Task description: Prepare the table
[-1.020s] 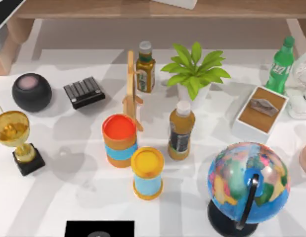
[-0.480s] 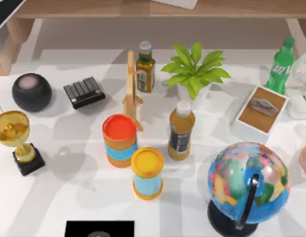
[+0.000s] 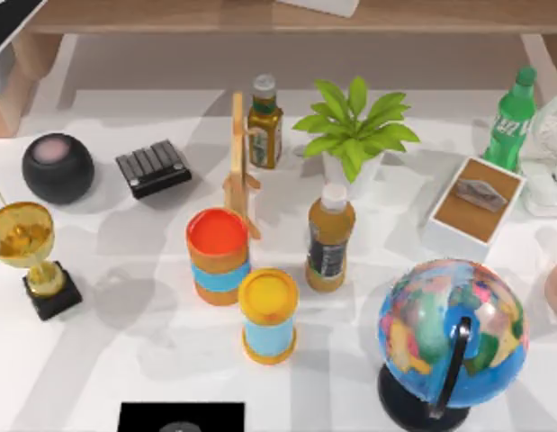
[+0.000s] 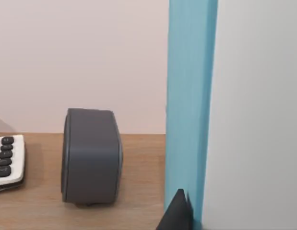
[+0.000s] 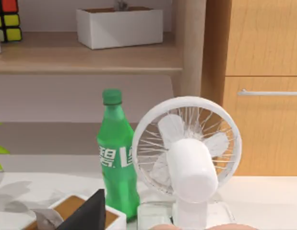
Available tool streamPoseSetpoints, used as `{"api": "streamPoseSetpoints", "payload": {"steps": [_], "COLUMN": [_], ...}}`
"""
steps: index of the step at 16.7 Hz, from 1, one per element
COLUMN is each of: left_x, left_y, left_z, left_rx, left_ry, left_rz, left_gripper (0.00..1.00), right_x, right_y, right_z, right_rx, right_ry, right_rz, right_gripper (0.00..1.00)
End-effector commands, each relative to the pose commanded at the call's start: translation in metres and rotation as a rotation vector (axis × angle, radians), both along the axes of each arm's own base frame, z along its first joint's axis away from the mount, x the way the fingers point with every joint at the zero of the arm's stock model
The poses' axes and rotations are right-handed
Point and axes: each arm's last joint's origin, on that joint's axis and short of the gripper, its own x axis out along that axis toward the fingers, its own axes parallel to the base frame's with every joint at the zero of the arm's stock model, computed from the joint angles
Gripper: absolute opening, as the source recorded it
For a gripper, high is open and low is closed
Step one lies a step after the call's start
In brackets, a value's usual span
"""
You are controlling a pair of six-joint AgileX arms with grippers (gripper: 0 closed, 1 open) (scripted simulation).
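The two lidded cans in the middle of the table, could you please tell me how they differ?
The red-lidded can has a red-orange top, while the yellow-lidded can has a yellow one. The red-lidded can looks wider; the yellow-lidded can looks narrower. The red-lidded can stands beside the wooden stand, and the yellow-lidded can stands nearer the table's front edge. Both stand upright, with orange bodies and a light blue band.

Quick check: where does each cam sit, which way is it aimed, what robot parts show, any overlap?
Top view: above, looking down on the table; globe, plant.
Left wrist view: level with a wooden shelf, facing a grey speaker; dark fingertip.
Right wrist view: low over the table, facing the white fan; dark fingertip.
Shared: green bottle, top and right wrist.
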Motion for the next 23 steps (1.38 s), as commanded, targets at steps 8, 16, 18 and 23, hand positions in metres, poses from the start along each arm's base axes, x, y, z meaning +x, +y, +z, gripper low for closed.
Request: {"api": "streamPoseSetpoints", "payload": {"steps": [8,16,18,23], "left_x": [-0.006,-0.041,-0.039,-0.039], "left_y": [-0.002,0.0,0.001,0.042], "left_z": [0.003,0.015,0.015,0.042], "left_rx": [-0.001,0.001,0.002,0.011], "left_ry": [-0.003,-0.001,-0.001,-0.085], "left_rz": [-0.004,-0.003,0.001,0.06], "left_gripper": [0.0,0.0,0.0,0.0], "right_x": [0.0,0.0,0.0,0.0], "right_y": [0.0,0.0,0.0,0.0], "right_z": [0.0,0.0,0.0,0.0], "right_rx": [0.0,0.0,0.0,0.0], "right_ry": [0.0,0.0,0.0,0.0], "right_rz": [0.0,0.0,0.0,0.0], "right_gripper": [1.0,1.0,1.0,1.0]}}
